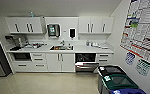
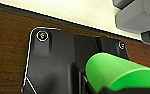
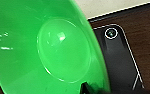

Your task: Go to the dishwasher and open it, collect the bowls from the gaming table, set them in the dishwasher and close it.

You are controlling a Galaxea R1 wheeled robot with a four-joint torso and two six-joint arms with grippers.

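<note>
While dishwasher sits open, green bowl fills right wrist cam.

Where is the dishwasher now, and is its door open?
In the head view the dishwasher sits under the counter, right of the white double cabinet doors below the sink and left of a drawer stack. Its door is down, open.

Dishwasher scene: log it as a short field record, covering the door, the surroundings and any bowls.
dishwasher: under the counter, right of the sink, door dropped open, dark interior showing
counter: white, cluttered with small items
bins: on the floor, right of the open door
floor: pale tiles
green bowl: large in the right wrist view, inside facing the camera
second green shape: in the left wrist view, whether a separate bowl cannot be told
</note>
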